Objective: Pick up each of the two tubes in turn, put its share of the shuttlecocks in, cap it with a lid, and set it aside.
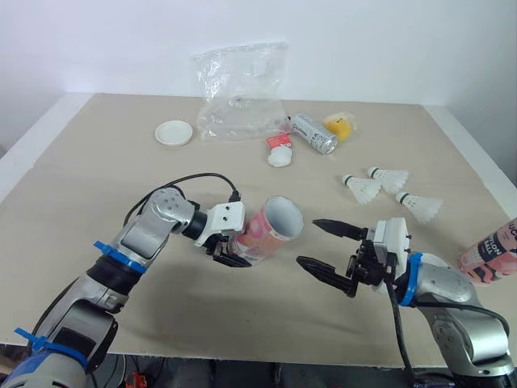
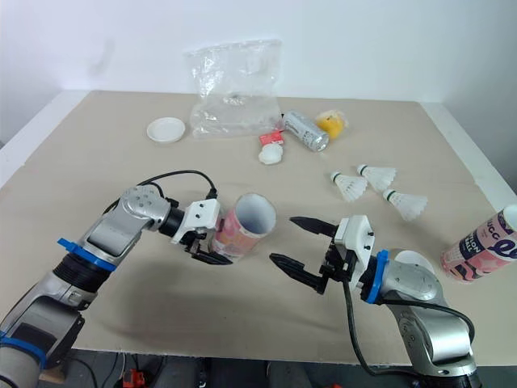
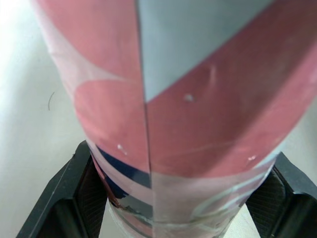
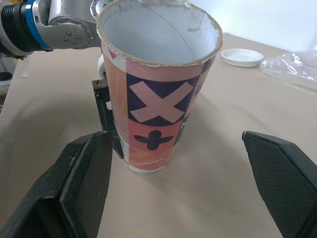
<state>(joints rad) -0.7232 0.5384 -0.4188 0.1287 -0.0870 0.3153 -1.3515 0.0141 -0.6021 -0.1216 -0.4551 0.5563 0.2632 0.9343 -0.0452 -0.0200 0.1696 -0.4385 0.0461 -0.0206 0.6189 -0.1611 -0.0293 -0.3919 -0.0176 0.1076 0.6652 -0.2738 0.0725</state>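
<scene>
My left gripper (image 1: 234, 252) is shut on the lower part of a pink patterned tube (image 1: 271, 228). It holds the tube tilted above the table, with the open, empty mouth turned toward my right gripper (image 1: 307, 242). The right gripper is open and empty, a short way from the mouth. In the right wrist view the tube (image 4: 158, 94) stands between that gripper's spread fingers. The left wrist view has black pads (image 3: 64, 198) pressed on both sides of the tube (image 3: 198, 99). Three shuttlecocks (image 1: 361, 187) (image 1: 390, 177) (image 1: 420, 207) lie at the right. A second pink tube (image 1: 489, 252) lies at the right edge.
A white lid (image 1: 174, 132) sits at the back left, and a small white lump (image 1: 280, 157) lies further right beside a red scrap. A crumpled clear plastic bag (image 1: 241, 93), a metal can (image 1: 313, 133) and a yellow object (image 1: 339, 127) lie along the back.
</scene>
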